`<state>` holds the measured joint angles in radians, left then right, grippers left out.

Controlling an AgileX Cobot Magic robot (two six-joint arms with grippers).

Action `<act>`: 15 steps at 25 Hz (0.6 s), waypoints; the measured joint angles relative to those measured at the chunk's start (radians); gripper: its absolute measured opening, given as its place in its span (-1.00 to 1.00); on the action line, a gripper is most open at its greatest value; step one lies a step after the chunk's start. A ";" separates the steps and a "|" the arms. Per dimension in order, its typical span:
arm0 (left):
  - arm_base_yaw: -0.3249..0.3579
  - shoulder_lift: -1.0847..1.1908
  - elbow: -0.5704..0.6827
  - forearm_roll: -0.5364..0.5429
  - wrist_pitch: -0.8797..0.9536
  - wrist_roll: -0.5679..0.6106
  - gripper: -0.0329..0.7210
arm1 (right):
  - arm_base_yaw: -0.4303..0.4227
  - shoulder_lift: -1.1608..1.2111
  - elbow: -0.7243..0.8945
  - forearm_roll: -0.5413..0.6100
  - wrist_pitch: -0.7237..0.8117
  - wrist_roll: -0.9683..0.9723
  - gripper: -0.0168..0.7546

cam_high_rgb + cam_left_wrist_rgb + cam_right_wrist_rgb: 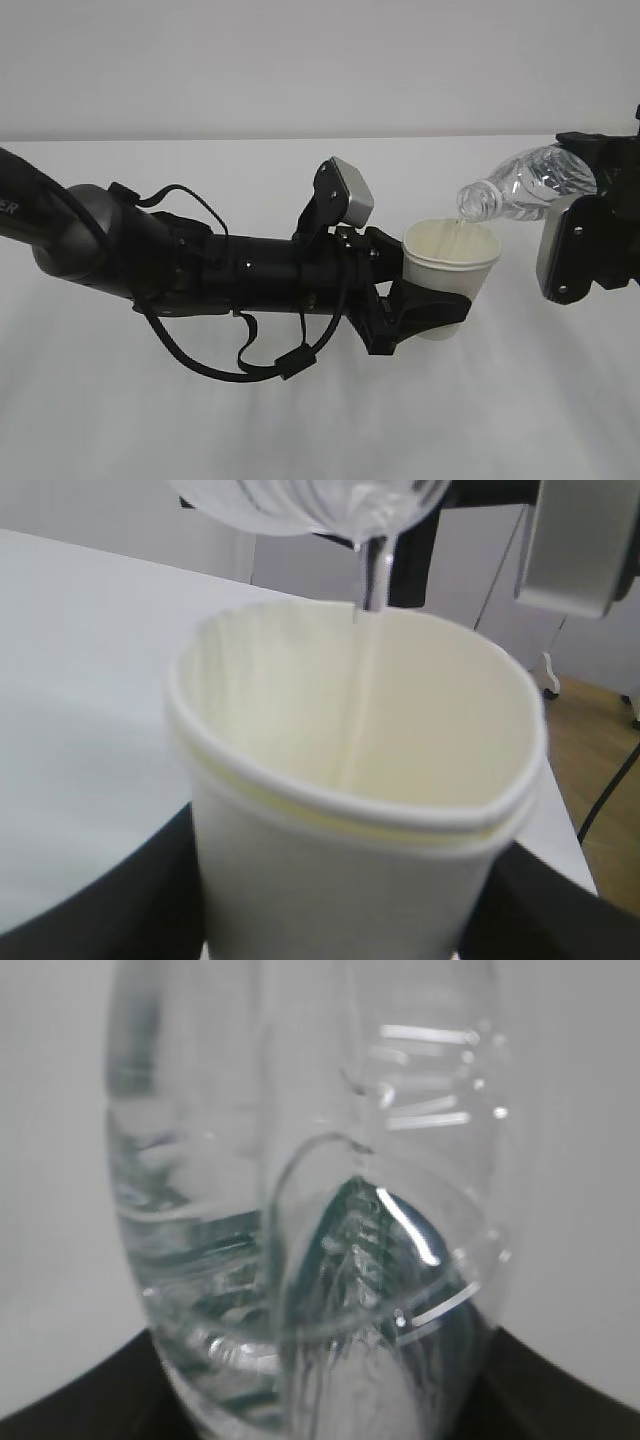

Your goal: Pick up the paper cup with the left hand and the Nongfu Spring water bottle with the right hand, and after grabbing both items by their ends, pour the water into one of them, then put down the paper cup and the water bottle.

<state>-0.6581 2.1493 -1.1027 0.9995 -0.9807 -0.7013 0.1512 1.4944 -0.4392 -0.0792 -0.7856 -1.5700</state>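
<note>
You are mid-pour: your left hand point(425, 300) grips the paper cup point(450, 270) around its lower body, holding it upright above the table point(300, 420) near the middle, while your right hand point(590, 225) clasps the Nongfu Spring water bottle point(520, 185) at its base, tipped neck-down toward the left. A thin stream of water point(372, 575) falls into the cup. Both pickups look done; finishing the pour and setting both down remain.
</note>
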 joint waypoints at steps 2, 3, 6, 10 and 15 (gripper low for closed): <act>0.000 0.000 0.000 0.000 0.000 0.000 0.34 | 0.000 0.000 0.000 0.000 0.000 0.000 0.11; 0.000 0.000 0.000 0.000 0.000 0.000 0.34 | 0.000 0.000 0.000 0.000 0.000 -0.002 0.11; 0.000 0.000 0.000 0.002 0.000 0.000 0.34 | 0.000 0.000 0.000 0.000 0.000 -0.002 0.11; 0.000 0.000 0.000 0.002 0.000 0.000 0.34 | 0.000 0.000 0.000 0.000 0.000 -0.002 0.11; 0.000 0.000 0.000 0.002 0.000 0.000 0.34 | 0.000 0.000 0.000 0.000 0.000 -0.002 0.11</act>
<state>-0.6581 2.1493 -1.1027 1.0012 -0.9807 -0.7013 0.1512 1.4944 -0.4392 -0.0792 -0.7856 -1.5723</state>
